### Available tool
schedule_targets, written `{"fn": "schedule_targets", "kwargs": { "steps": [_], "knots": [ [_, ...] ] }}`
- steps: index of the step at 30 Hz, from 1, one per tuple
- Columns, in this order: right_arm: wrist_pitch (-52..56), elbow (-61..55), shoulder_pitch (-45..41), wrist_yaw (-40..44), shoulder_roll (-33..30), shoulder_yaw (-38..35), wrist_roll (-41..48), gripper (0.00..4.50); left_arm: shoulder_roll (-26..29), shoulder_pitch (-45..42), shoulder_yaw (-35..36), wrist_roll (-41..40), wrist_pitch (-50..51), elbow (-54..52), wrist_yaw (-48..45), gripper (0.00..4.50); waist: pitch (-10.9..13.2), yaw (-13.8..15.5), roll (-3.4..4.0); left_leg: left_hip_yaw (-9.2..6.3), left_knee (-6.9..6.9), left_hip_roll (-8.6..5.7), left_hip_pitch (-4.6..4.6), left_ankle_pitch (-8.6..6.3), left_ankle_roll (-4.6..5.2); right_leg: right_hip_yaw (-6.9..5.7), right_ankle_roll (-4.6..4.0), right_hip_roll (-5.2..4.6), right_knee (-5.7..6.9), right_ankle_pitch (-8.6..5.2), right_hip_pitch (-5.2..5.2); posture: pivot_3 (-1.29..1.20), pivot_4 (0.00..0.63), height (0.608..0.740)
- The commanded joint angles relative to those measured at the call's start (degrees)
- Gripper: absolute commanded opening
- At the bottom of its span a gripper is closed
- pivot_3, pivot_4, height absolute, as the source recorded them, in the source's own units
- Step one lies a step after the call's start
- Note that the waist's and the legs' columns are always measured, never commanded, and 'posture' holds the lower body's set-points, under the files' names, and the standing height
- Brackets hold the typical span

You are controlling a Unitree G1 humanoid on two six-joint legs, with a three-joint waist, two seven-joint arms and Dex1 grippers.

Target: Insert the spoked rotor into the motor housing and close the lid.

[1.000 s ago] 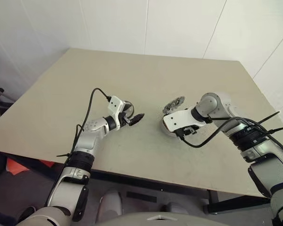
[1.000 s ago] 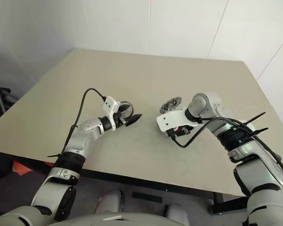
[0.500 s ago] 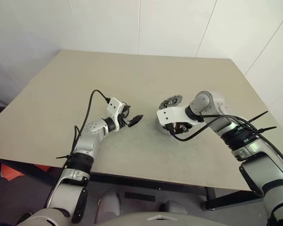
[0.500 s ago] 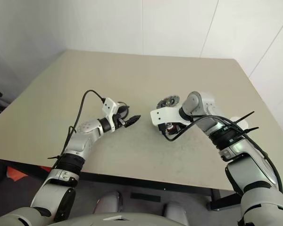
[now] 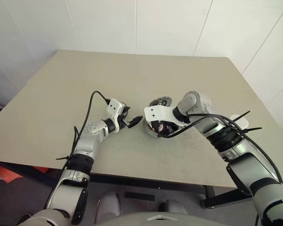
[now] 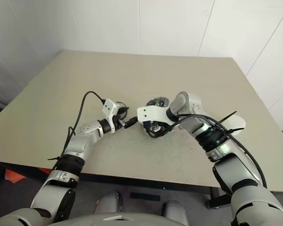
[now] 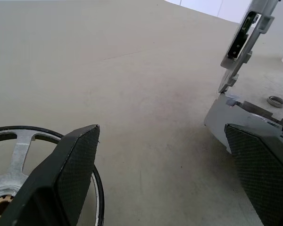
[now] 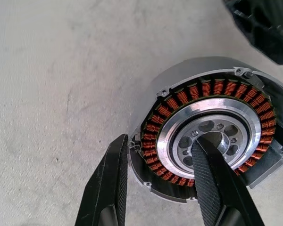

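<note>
Right gripper (image 8: 160, 188) pointing steeply down, clamped across the motor housing (image 8: 212, 127) wall: one finger (image 8: 106, 188) outside the rim, the other inside on the silver centre, copper windings between them. Housing is held tilted just off the table (image 5: 188, 75). Left gripper (image 7: 165, 174) just beside it, jaws spread wide, holding nothing, tips aimed at the housing. Spoked rotor (image 7: 19, 155) lies flat right under the left finger. Lid (image 5: 159, 101) just beyond the right gripper. Small metal washer (image 7: 276, 100) past the housing.
</note>
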Motion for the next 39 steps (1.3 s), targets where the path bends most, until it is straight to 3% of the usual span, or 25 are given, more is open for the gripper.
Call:
{"fn": "schedule_targets", "kwargs": {
  "steps": [1, 7, 20, 31, 39],
  "knots": [
    [6.7, -1.3, -1.9, -0.7, 1.3, -1.7, 3.0, 1.80, 0.0, -0.1, -0.3, -0.1, -0.7, -1.4, 0.2, 4.50, 0.0, 0.0, 0.01, 0.00, 0.00, 0.00, 0.00, 0.01, -0.02, 0.01, 0.00, 0.00, 0.02, 0.00, 0.00, 0.00, 0.000, 0.740],
    [18.1, -1.1, -5.0, -3.0, 3.4, -2.6, 5.6, 1.80, -0.2, 0.4, -0.7, 0.1, -0.8, -1.5, 0.5, 4.50, 0.1, 0.1, 0.08, -0.01, -0.01, -0.01, -0.01, 0.08, -0.14, 0.02, 0.00, 0.00, 0.12, 0.00, -0.08, 0.00, 0.000, 0.740],
    [29.9, -6.9, -8.2, -6.0, -0.2, -1.0, 11.7, 1.80, -0.7, 0.8, -1.3, 0.6, -1.2, -1.4, 1.0, 4.50, 0.3, 0.6, 0.34, -0.02, -0.04, -0.02, -0.02, 0.32, -0.53, 0.05, 0.00, -0.02, 0.19, 0.00, -0.12, 0.00, 0.000, 0.740],
    [30.4, -5.7, -8.9, -8.9, -7.0, 1.4, 15.2, 1.80, -2.0, 1.5, -1.8, 0.7, -1.2, -1.6, 1.5, 4.50, 0.4, 1.6, 0.37, -0.03, -0.01, -0.03, -0.01, 0.38, -0.64, 0.18, 0.00, -0.04, 0.36, 0.00, -0.15, 0.00, 0.000, 0.740],
    [32.7, -4.9, -8.6, -11.5, -7.3, 2.5, 18.0, 1.80, -2.2, 1.5, -1.8, 0.8, -1.4, -1.3, 1.8, 4.50, 0.4, 1.7, 0.38, -0.03, -0.01, -0.03, -0.01, 0.44, -0.72, 0.18, 0.01, -0.04, 0.44, 0.00, -0.20, 0.00, 0.000, 0.740]
  ]
}}
